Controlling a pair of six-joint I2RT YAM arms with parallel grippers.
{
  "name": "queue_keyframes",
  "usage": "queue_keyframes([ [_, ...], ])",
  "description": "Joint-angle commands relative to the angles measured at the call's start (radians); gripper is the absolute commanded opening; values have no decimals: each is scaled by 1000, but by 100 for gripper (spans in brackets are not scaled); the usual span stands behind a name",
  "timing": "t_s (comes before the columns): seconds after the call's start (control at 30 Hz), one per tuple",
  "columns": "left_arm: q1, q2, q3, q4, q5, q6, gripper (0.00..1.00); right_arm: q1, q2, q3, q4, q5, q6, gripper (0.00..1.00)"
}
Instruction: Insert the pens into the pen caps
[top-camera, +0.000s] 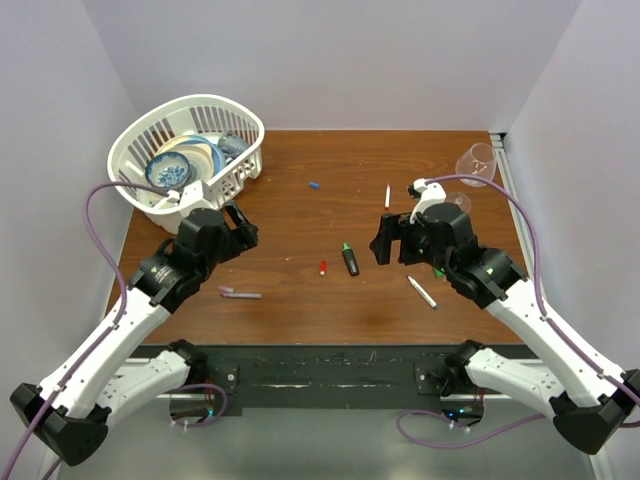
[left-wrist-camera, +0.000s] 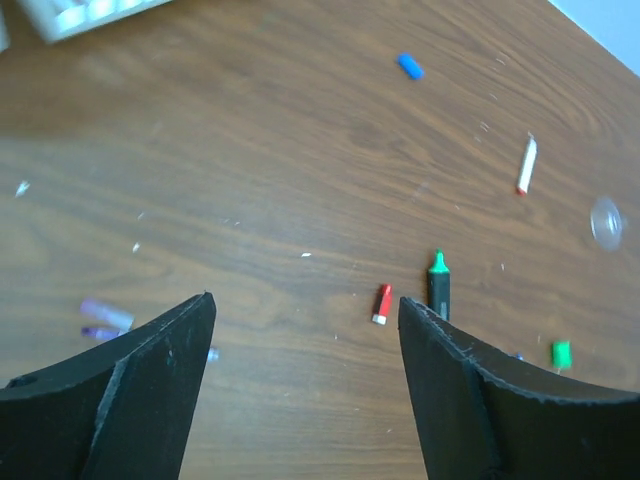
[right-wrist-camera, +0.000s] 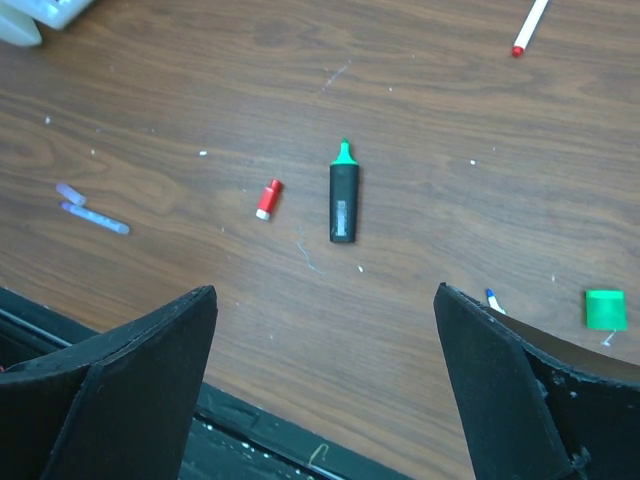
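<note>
The black marker with a green tip lies mid-table, with the red cap just left of it. The blue cap lies farther back. A white pen lies at the back right, a purple pen at the front left and a white pen with a blue tip at the front right. The green cap lies close under the right arm. My left gripper is open and empty above the table; its wrist view shows the red cap and the marker. My right gripper is open and empty, right of the marker.
A white dish basket with bowls and plates stands at the back left. A clear glass lies at the back right corner. The table's near edge with a black rail runs just below my right gripper.
</note>
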Motion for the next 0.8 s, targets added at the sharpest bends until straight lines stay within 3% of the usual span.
queue_keyframes([
  [0.0, 4, 71, 124, -323, -156, -375, 76, 3, -44, -12, 10, -35, -36, 91],
  [0.13, 75, 195, 123, -463, -72, -495, 67, 4, -70, -46, 56, -140, -64, 88],
  [0.27, 189, 250, 62, -456, 18, -525, 55, 4, -77, -48, 62, -169, -70, 86],
  [0.57, 223, 278, -79, -424, 83, -733, 46, 4, -104, -60, 67, -201, -76, 84],
  [0.77, 224, 278, -138, -331, 160, -791, 39, 4, -130, -86, 70, -210, -75, 84],
])
